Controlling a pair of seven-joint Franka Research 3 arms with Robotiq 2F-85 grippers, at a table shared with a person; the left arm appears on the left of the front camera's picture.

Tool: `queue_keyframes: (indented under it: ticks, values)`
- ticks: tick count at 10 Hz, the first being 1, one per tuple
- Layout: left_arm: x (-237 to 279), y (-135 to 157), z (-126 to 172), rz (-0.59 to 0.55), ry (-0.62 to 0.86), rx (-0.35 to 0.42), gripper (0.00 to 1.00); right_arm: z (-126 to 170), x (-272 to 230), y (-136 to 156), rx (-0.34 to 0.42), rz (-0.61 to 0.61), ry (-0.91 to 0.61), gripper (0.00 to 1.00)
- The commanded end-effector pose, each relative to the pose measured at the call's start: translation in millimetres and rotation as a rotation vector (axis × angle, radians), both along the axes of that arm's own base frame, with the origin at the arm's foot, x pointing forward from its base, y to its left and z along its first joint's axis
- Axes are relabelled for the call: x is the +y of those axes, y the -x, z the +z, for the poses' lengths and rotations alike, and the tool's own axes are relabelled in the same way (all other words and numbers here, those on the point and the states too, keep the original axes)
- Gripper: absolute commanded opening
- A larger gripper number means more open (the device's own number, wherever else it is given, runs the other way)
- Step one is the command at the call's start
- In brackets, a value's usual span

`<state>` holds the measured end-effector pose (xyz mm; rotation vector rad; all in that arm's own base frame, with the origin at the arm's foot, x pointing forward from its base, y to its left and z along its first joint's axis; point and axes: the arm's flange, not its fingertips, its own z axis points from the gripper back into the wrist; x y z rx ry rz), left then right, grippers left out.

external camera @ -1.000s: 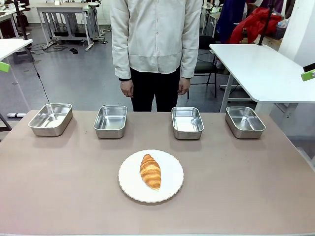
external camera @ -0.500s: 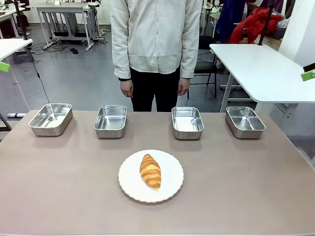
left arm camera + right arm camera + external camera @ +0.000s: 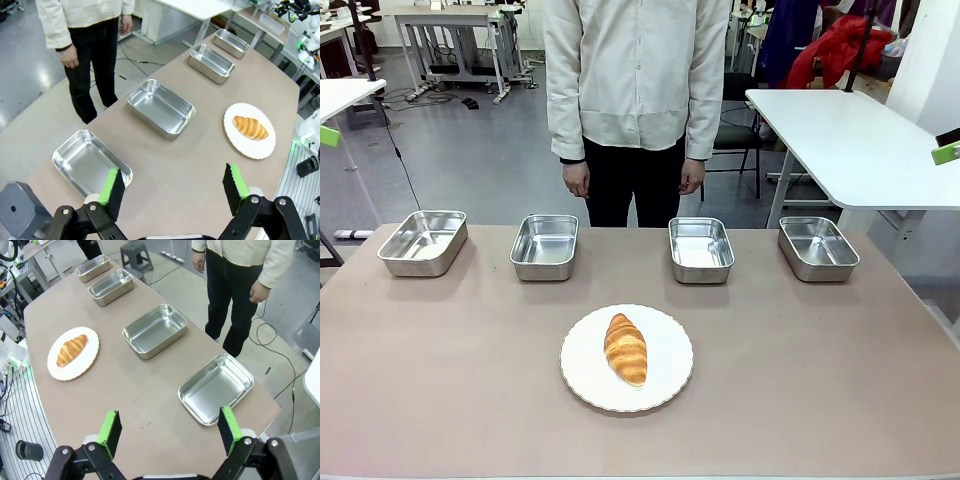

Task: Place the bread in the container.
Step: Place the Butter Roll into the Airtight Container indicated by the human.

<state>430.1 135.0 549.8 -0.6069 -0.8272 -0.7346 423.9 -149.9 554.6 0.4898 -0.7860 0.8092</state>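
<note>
While both arms hung above the desk (image 3: 800,400), the left end effector (image 3: 173,187) stood spread wide, its green pads facing each other with nothing between them and nothing touched. Same story on the other side: the right end effector (image 3: 169,431) was wide apart too, empty, clear of everything beneath it.

And the count, taken from the plate (image 3: 665,345). One round white plate, and one bread (image 3: 626,349) lying at its middle, one tapered end toward the person (image 3: 636,90), the other toward the robot, a little askew.

Four steel pans sat in a row beyond the plate, on the person's side, none touching it and none touching another. Two stood off to the plate's left: the far-left pan (image 3: 422,242) and the inner-left pan (image 3: 544,246). Two stood off to its right: the inner-right pan (image 3: 701,249) and the far-right pan (image 3: 818,248). All four looked alike and all four were empty; which one was the container could not be told.

One person stood beyond the plate, past the row of pans and off the desk's far edge. Two hands there, one (image 3: 578,180) hanging on the plate's left side and the other (image 3: 694,176) on its right, both empty and well clear of the pans.
</note>
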Motion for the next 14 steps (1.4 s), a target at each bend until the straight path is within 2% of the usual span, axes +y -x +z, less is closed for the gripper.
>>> queue_keyframes:
  ticks: [1, 14]
  values:
    - [0.4, 0.5, 1.5, -0.003, 0.003, -0.006, 1.00, 1.1, 0.9, -0.6, -0.012, 0.003, -0.009, 1.00]
    - [0.4, 0.5, 1.5, -0.003, 0.003, -0.006, 1.00, 1.1, 0.9, -0.6, -0.012, 0.003, -0.009, 1.00]
